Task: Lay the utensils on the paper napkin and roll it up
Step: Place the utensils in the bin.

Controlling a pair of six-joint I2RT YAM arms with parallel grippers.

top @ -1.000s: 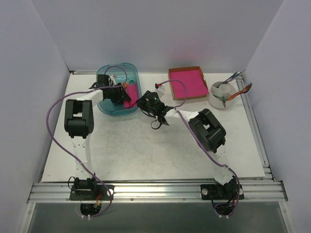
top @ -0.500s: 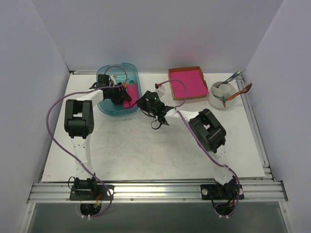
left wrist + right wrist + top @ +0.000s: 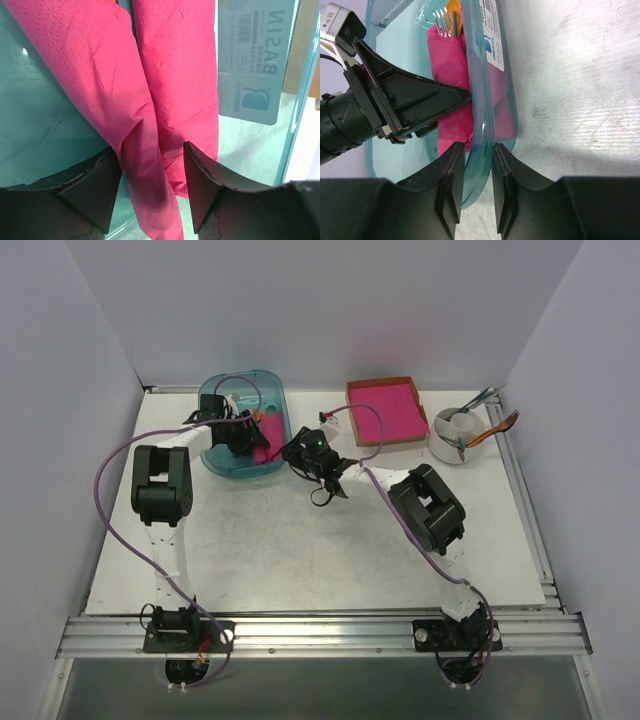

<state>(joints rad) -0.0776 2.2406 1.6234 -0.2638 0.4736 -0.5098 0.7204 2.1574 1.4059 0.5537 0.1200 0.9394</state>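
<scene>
Inside the basin [image 3: 405, 47], the left gripper [image 3: 152, 152] stands apart astride the paper napkin [image 3: 100, 65]; the right gripper [image 3: 478, 147] clamps its rim.

Robotics lab test cell: plain white enclosure walls [image 3: 330, 310] surround a white table [image 3: 300, 560]; an aluminium rail [image 3: 320, 635] carries the left arm [image 3: 160, 490] and right arm [image 3: 430, 510].

basin [image 3: 481, 107]: clear teal plastic on the pale table [image 3: 570, 100], with a printed label [image 3: 492, 45] on its long wall.
napkin [image 3: 451, 65]: magenta-pink, rolled, lying lengthwise inside the basin along that wall.
fork [image 3: 440, 22], spoon [image 3: 454, 10]: grey tines and orange bowl poke from the roll's far end, side by side.
left gripper [image 3: 455, 102]: black fingers reach in from the left, tips at the roll.
right gripper [image 3: 476, 150]: one finger inside the basin wall, one outside, pinching it.
</scene>
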